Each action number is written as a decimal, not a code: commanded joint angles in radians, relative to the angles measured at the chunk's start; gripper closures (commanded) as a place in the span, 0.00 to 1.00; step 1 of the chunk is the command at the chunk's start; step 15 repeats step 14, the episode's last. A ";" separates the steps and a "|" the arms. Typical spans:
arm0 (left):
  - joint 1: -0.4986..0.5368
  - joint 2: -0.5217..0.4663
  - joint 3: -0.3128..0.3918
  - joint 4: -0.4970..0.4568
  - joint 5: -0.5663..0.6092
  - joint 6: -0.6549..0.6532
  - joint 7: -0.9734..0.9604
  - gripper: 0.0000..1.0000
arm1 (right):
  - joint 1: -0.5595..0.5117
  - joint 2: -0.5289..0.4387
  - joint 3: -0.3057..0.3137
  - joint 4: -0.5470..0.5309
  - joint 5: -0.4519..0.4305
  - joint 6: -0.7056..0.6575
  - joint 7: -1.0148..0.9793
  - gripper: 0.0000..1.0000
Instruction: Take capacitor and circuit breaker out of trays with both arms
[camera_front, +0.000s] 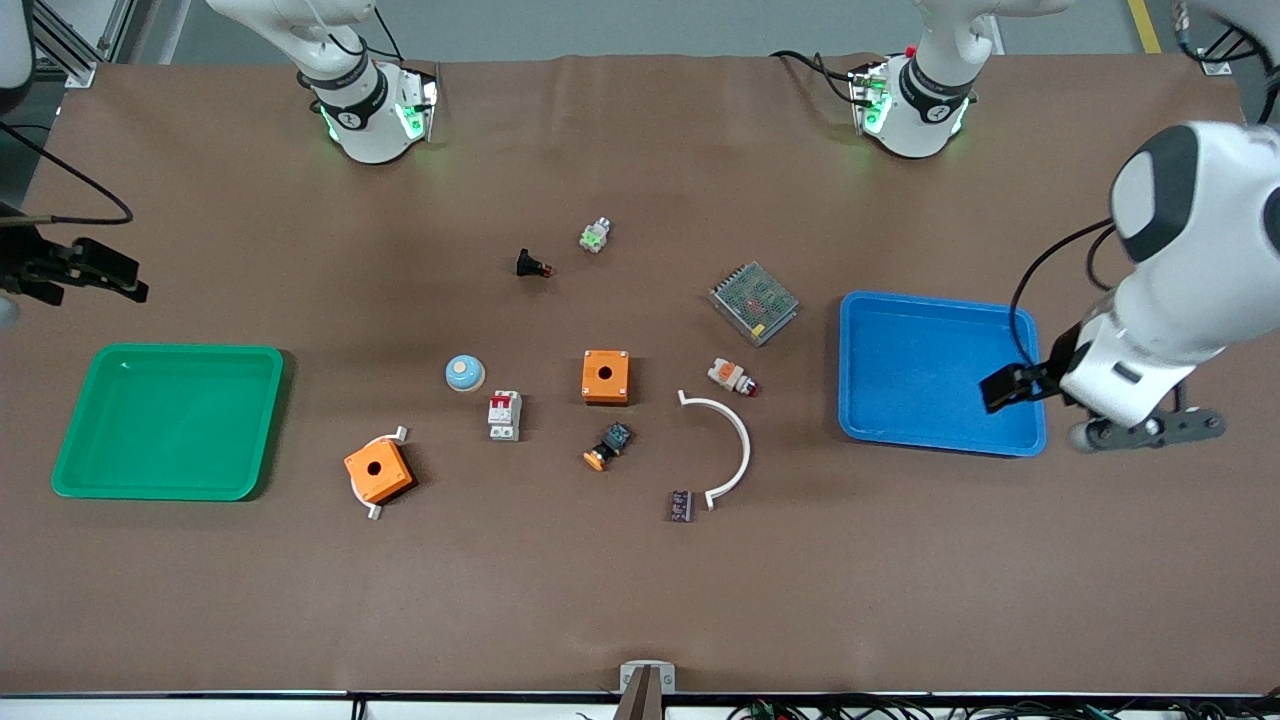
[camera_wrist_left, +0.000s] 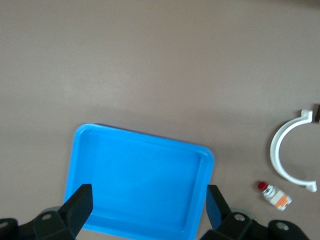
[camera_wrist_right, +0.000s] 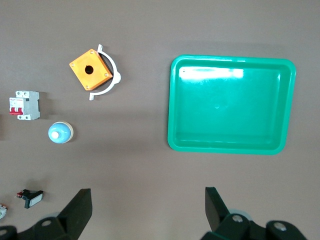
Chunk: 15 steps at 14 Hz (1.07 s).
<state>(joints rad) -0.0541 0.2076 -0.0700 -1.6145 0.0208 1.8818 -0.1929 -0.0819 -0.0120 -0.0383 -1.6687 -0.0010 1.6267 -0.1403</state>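
The capacitor (camera_front: 681, 505), a tiny dark boxy part, lies by one end of a white curved clamp (camera_front: 728, 445), nearer to the front camera than the other small parts. The breaker (camera_front: 504, 414), white-grey with red levers, stands near the table's middle and also shows in the right wrist view (camera_wrist_right: 24, 105). My left gripper (camera_front: 1008, 388) is open and empty over the blue tray (camera_front: 935, 330), which shows in the left wrist view (camera_wrist_left: 140, 170). My right gripper (camera_front: 110, 278) is open and empty over bare table beside the green tray (camera_front: 170, 420); the right wrist view (camera_wrist_right: 148, 207) shows its jaws wide apart.
Two orange boxes (camera_front: 606, 376) (camera_front: 378, 470), a blue-white dome (camera_front: 465, 373), a push button with orange cap (camera_front: 608, 446), a white-orange part with red tip (camera_front: 732, 377), a black switch (camera_front: 532, 265), a green-lit part (camera_front: 595, 235) and a metal mesh unit (camera_front: 754, 302) lie around the table's middle.
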 joint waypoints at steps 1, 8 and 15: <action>0.028 -0.128 -0.008 -0.134 0.010 0.008 0.102 0.00 | -0.012 -0.097 0.018 -0.089 -0.013 0.007 -0.007 0.00; 0.037 -0.131 0.002 0.068 0.008 -0.213 0.135 0.00 | -0.009 -0.123 0.020 -0.098 -0.004 0.007 -0.005 0.00; 0.037 -0.126 0.001 0.087 0.018 -0.221 0.141 0.00 | -0.007 -0.137 0.021 -0.132 -0.001 0.030 -0.005 0.00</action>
